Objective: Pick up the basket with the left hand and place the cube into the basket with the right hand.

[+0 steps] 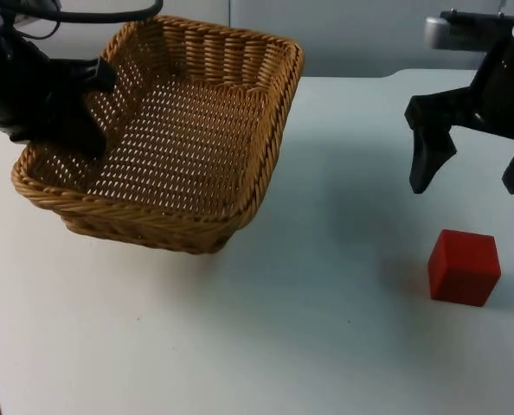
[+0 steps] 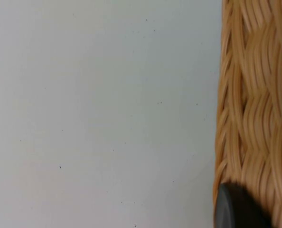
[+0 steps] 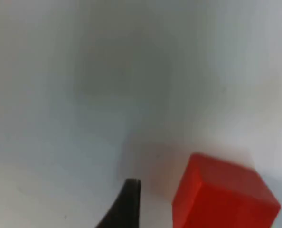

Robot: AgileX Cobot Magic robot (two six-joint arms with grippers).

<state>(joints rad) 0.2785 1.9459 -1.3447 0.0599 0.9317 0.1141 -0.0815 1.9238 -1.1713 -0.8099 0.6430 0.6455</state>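
A woven wicker basket (image 1: pixel 170 130) hangs tilted above the table at the left, its far side raised. My left gripper (image 1: pixel 93 108) is shut on the basket's left rim, one finger inside and one outside. The left wrist view has the basket's wall (image 2: pixel 255 104) beside a black fingertip (image 2: pixel 236 209). A red cube (image 1: pixel 464 266) sits on the white table at the right. My right gripper (image 1: pixel 473 177) hovers open above and just behind the cube, holding nothing. The right wrist view has the red cube (image 3: pixel 224 194) close to one fingertip (image 3: pixel 126 204).
The white table (image 1: pixel 326 328) runs back to a grey partition wall (image 1: pixel 369 35). Bare table lies between the basket and the cube.
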